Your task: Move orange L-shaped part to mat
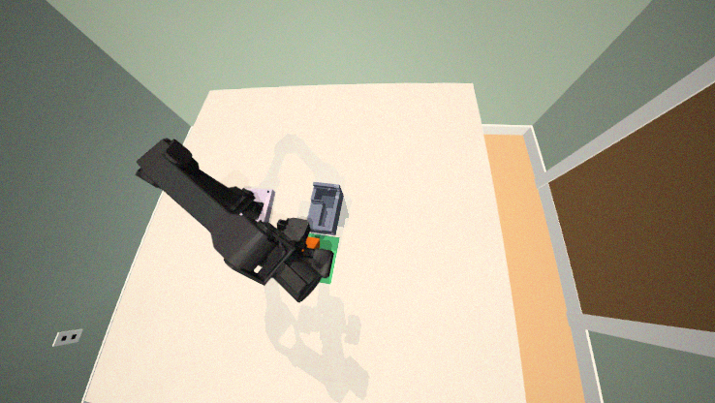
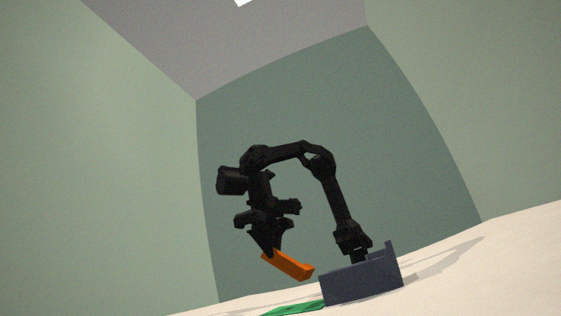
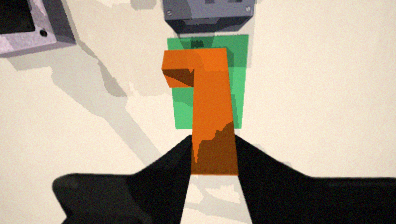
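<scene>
Top view looks down; exterior sits low, tableside; wrist faces downward.
</scene>
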Available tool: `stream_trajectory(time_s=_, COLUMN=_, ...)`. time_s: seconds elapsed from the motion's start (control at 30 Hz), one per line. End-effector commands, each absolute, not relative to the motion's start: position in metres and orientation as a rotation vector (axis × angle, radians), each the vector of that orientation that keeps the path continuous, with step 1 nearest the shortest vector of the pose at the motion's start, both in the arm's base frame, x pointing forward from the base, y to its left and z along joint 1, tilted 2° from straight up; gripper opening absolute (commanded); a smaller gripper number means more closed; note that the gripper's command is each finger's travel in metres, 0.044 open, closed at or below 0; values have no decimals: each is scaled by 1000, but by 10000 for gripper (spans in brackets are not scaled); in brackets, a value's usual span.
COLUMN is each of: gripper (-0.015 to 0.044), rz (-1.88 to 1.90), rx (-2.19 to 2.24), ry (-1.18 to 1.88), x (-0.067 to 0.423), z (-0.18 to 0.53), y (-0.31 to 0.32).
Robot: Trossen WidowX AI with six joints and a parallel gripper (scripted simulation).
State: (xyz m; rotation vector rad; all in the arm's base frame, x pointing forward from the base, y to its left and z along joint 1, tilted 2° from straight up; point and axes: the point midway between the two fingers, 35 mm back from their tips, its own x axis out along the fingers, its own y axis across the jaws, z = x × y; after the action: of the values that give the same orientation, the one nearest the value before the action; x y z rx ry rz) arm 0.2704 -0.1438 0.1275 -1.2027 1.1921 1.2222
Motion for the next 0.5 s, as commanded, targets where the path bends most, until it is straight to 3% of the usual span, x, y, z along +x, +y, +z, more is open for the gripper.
stream_trajectory(time_s=0.0, gripper=0, rz=1225, rx=-1206, ry=1194, x=270, z=120, y=-144)
stream_trajectory(time_s=0.47, gripper=0, rz=1225, rx=-1206, ry=1194, x=270, z=97, y=-144)
